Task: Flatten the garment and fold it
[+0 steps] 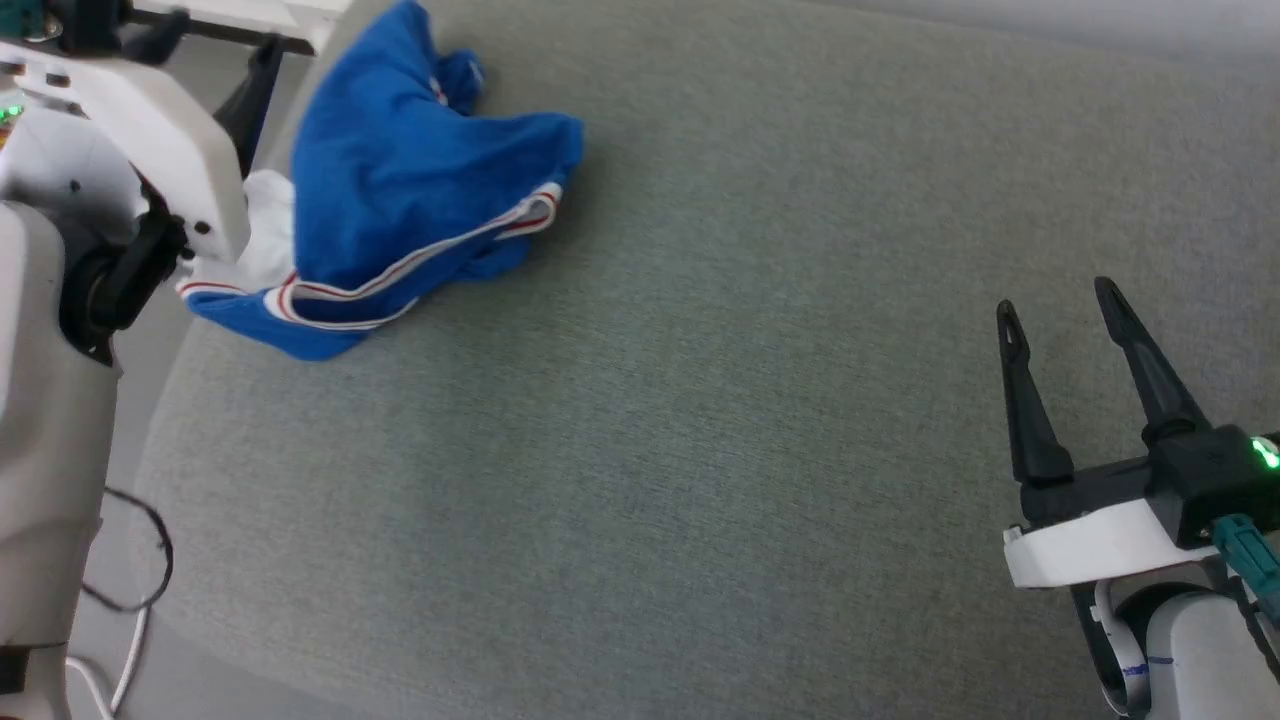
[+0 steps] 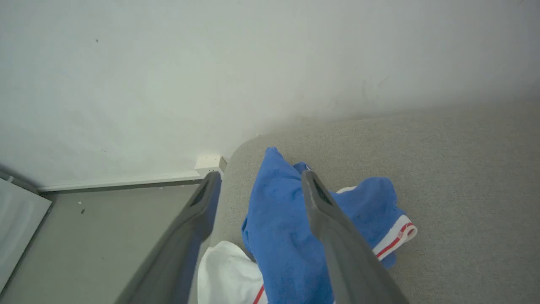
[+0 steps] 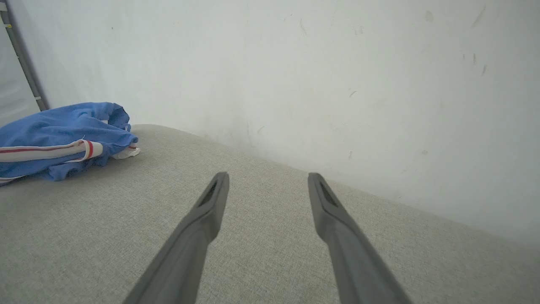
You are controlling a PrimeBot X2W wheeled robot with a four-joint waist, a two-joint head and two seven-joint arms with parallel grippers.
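The garment (image 1: 400, 190) lies crumpled in a heap at the far left corner of the grey padded surface (image 1: 700, 400). It is royal blue with a red-and-white striped band and a patch of white. In the left wrist view my left gripper (image 2: 258, 177) hangs open above the garment (image 2: 278, 236), with one finger over the surface's edge and the other over the blue cloth, holding nothing. My right gripper (image 1: 1058, 303) stands open at the lower right, far from the garment. The right wrist view has the right gripper (image 3: 268, 175) over bare fabric and the garment (image 3: 55, 135) at the far left.
A white wall (image 3: 337, 76) runs along the far side of the surface. The surface's corner is rounded, and grey floor (image 2: 105, 228) lies beyond its left edge. My pale left forearm (image 1: 150, 150) stands beside the garment. Cables (image 1: 130, 580) hang at the lower left.
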